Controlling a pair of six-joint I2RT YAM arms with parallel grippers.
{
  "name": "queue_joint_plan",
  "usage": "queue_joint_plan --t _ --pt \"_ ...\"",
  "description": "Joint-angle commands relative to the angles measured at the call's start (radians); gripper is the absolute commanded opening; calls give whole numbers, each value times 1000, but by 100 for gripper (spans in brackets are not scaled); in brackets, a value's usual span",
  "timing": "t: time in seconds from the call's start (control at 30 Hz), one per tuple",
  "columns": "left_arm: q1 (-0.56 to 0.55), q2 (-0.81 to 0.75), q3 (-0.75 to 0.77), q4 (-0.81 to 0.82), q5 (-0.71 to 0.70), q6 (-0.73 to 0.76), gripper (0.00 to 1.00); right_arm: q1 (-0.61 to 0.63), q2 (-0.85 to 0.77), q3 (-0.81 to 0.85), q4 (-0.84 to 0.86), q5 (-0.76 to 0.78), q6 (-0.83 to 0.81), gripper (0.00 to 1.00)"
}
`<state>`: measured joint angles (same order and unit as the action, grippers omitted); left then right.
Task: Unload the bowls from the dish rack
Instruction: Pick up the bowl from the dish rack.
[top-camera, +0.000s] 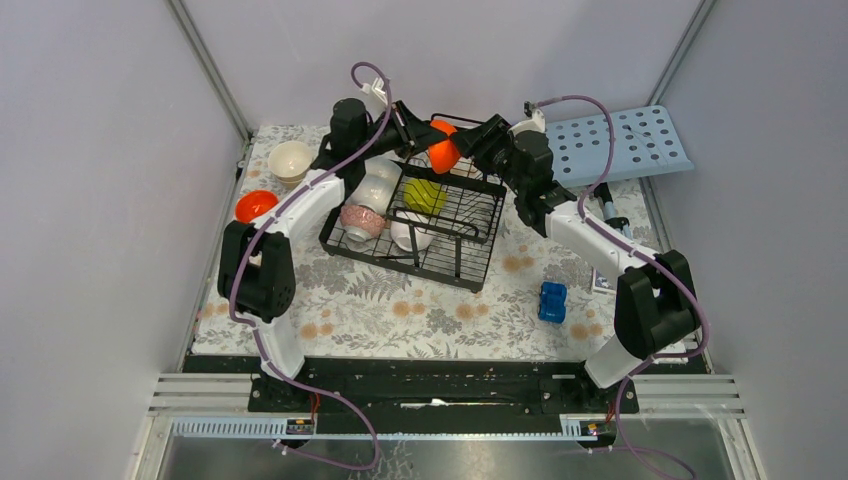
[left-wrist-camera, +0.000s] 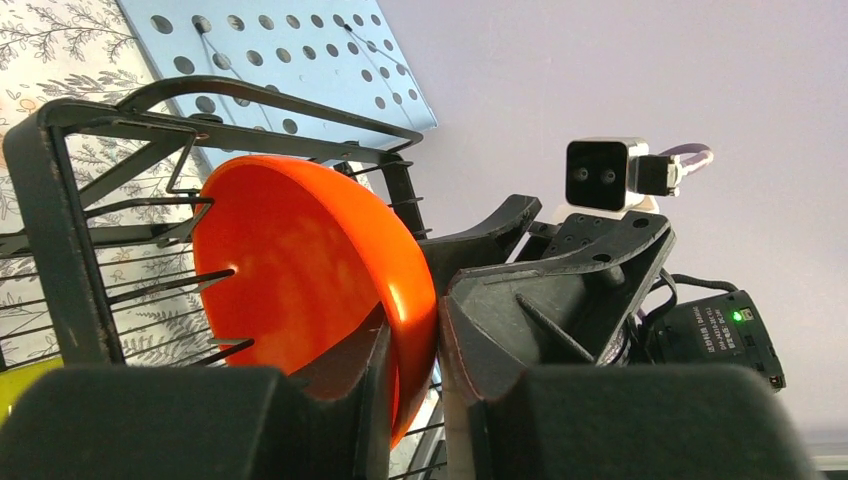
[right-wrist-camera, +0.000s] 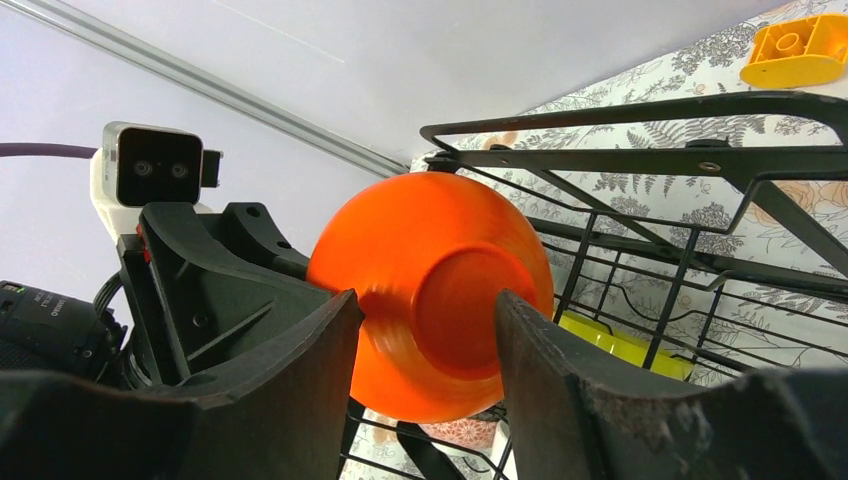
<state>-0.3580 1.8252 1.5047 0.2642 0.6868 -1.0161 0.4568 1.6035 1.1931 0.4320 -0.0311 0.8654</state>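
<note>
A glossy orange bowl (top-camera: 443, 152) hangs tilted over the back edge of the black dish rack (top-camera: 470, 255), between both grippers. My left gripper (left-wrist-camera: 437, 300) is shut on its rim, with one finger inside the bowl (left-wrist-camera: 300, 270) and one outside. My right gripper (right-wrist-camera: 428, 300) reaches in from the right and is half open at the bowl's underside (right-wrist-camera: 440, 290). In the rack lie a clear-white bowl (top-camera: 378, 185), a pink-speckled bowl (top-camera: 362, 220), a white bowl (top-camera: 411, 235) and a yellow-green bowl (top-camera: 424, 195). A cream bowl (top-camera: 291, 160) and a second orange bowl (top-camera: 256, 205) rest on the table to the left.
A light-blue perforated board (top-camera: 620, 140) leans at the back right. A blue block (top-camera: 552, 301) lies on the floral cloth right of the rack, and a yellow block (right-wrist-camera: 795, 50) shows in the right wrist view. Grey walls close in on three sides.
</note>
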Motion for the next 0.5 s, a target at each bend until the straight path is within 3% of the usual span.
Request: queue_joint_plan --t 0.0,0.27,0.47 --pt "-11 -28 4 102 36 -21 21 -4 -34 -15 9 -33 4 59" --pt "-13 -45 -19 142 36 -38 0 -13 -101 -31 -16 -20 -20 66" --pt "-14 -64 -49 189 24 -61 0 -18 -195 -51 -67 23 -61 82"
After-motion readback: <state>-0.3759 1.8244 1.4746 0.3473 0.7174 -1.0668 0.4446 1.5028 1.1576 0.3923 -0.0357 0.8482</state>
